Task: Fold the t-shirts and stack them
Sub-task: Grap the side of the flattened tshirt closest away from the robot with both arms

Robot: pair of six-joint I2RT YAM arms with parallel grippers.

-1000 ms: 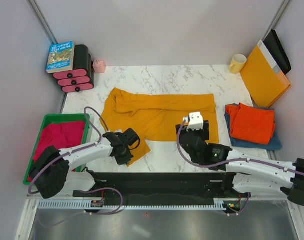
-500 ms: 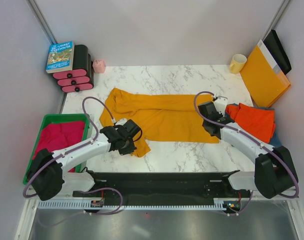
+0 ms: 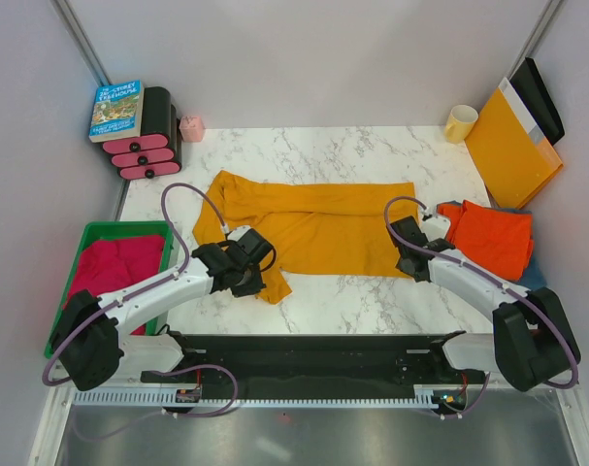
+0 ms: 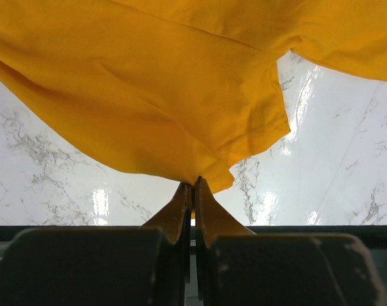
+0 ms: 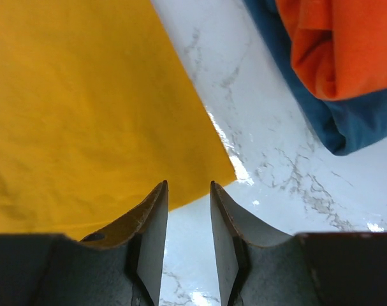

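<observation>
The mustard-yellow t-shirt (image 3: 318,225) lies spread across the middle of the marble table. My left gripper (image 3: 247,270) is shut on its near left edge, and the left wrist view shows the cloth (image 4: 148,102) pinched between the closed fingers (image 4: 194,185). My right gripper (image 3: 411,257) is open at the shirt's near right corner (image 5: 219,169), its fingertips just above the table. The orange-red t-shirt (image 3: 488,238) lies folded on the blue t-shirt (image 3: 537,280) at the right; both show in the right wrist view (image 5: 346,44).
A green bin (image 3: 81,243) with red cloth (image 3: 114,267) sits at the left. A book (image 3: 116,109) on pink-black blocks (image 3: 148,146) and a small pink thing (image 3: 191,127) stand back left. A yellow mug (image 3: 460,122) and a yellow-orange envelope (image 3: 512,146) stand back right.
My right arm swung from the middle of the shirt out to its right side, then settled at the near right corner. My left gripper pulled the shirt's near left edge slightly up and right.
</observation>
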